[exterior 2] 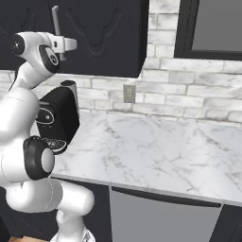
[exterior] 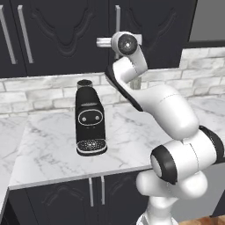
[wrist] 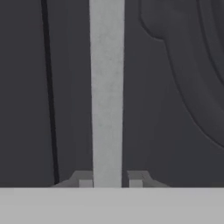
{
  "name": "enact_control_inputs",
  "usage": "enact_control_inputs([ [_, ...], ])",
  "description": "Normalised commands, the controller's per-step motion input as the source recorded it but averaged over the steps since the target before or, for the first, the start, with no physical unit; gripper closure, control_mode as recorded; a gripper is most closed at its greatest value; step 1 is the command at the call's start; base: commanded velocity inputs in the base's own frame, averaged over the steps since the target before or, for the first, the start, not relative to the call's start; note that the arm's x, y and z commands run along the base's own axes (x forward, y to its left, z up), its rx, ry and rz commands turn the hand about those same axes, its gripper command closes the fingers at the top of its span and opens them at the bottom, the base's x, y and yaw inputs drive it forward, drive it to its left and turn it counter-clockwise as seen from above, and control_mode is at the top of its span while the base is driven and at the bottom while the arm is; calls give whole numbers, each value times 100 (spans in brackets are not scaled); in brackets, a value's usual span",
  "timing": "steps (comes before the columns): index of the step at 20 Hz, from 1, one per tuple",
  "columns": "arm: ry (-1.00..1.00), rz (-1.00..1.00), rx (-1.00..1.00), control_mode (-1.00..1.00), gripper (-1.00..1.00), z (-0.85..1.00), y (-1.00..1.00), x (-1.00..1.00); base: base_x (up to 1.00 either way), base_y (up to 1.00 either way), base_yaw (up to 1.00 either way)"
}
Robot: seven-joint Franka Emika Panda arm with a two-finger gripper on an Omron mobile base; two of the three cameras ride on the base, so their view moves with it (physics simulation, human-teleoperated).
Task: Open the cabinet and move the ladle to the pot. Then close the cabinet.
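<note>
The cabinet [exterior: 66,30] is tall and black and hangs on the far wall above the counter. Its doors are shut, with curly carved shapes on them. A long silver handle [wrist: 107,92] runs straight up and down.

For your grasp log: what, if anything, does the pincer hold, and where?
The pincer grips the cabinet door's silver bar handle, fingertips on either side.

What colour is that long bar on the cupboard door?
Silver-grey handle on the black cabinet; clearest in the hand view.
</note>
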Motion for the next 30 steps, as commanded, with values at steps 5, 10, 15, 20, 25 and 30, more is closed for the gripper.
enact_control_inputs([
  [5, 11, -2, 1, -100, 100, 74, -1, -35, 0, 0, 0],
  [10, 14, 0, 5, -100, 100, 62, -17, -74, 0, 0, 0],
  [15, 6, 0, 8, -100, 100, 44, -27, -98, 0, 0, 0],
  [20, -11, 0, 10, -100, 100, 22, -46, -100, 0, 0, 0],
  [25, -22, 0, 13, -100, 100, 18, -62, -100, 0, 0, 0],
  [30, -20, 0, 15, -100, 100, 28, -60, -100, 0, 0, 0],
])
